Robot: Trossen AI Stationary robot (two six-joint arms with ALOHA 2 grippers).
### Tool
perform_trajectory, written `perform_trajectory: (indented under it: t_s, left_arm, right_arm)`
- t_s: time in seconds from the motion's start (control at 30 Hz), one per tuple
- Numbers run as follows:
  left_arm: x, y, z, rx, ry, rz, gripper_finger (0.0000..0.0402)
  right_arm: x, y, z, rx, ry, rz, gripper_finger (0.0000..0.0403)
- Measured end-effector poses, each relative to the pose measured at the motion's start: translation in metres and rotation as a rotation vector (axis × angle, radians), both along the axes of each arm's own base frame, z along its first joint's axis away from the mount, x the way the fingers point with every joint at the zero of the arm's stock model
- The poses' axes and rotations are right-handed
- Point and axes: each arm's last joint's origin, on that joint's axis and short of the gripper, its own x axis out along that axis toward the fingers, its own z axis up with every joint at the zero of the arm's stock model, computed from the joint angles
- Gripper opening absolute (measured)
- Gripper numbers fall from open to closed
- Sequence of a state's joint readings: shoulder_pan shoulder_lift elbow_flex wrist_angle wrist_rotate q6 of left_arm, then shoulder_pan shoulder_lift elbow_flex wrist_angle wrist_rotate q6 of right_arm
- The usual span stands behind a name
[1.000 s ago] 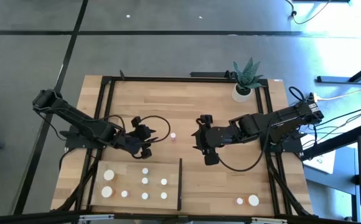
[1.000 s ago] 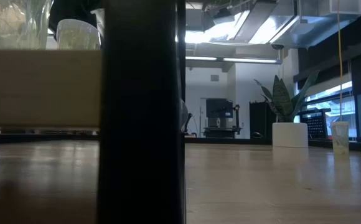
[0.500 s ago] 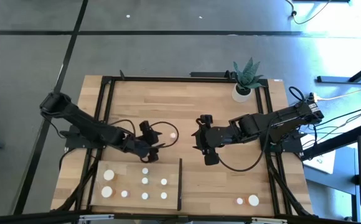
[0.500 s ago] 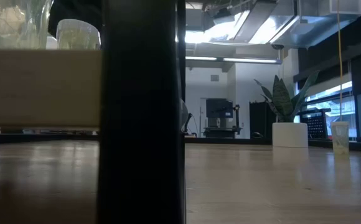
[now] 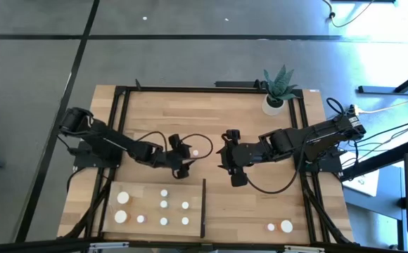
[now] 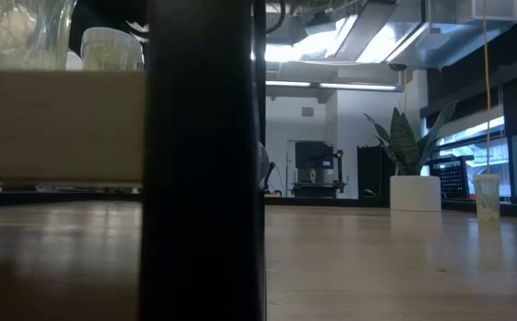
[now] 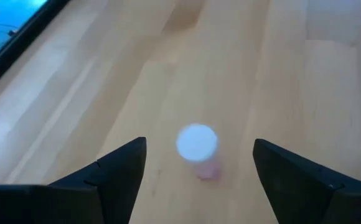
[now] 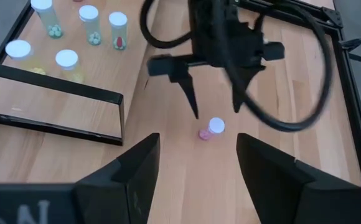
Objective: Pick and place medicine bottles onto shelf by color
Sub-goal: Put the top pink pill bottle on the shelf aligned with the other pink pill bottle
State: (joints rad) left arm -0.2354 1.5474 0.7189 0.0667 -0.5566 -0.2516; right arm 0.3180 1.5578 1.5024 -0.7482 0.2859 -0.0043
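A small pink medicine bottle (image 7: pixel 197 143) with a white cap stands upright on its base on the bare tabletop, mid-table (image 5: pixel 195 152). My left gripper (image 5: pixel 188 159) is open but still above and short of it, the bottle lying ahead of the fingertips; the right wrist view shows this from the front (image 8: pixel 216 126). My right gripper (image 5: pixel 233 172) waits open above the table, just right of the bottle. Several capped bottles (image 5: pixel 164 204) stand on the pale wooden shelf (image 5: pixel 148 191) at the near left.
The shelf's black upright strip (image 5: pixel 203 207) runs along its right edge, near the pink bottle; it blocks much of the low view (image 6: pixel 205 160). Two more bottles (image 5: pixel 280 226) stand at the near right. A potted plant (image 5: pixel 278 90) sits at the far right corner.
My left gripper has moved toward the table's right and downward, nearing the pink bottle, its fingers still above and short of it. The bottle has stayed where it was. My right arm has kept still.
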Motion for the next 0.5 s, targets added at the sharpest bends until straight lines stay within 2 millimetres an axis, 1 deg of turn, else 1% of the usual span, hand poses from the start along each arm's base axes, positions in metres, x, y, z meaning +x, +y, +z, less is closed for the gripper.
perform_trajectory:
  t_s: [0.2, 0.5]
  left_arm:
    - [0.005, 0.013, -0.004, -0.028, 0.004, 0.022, 0.0290]
    - [0.013, 0.024, -0.016, -0.041, 0.008, 0.047, 0.0290]
  right_arm:
    - [0.000, 0.000, 0.000, -0.001, 0.000, 0.001, 0.0214]
    - [0.000, 0.000, 0.000, 0.002, -0.005, 0.000, 0.0214]
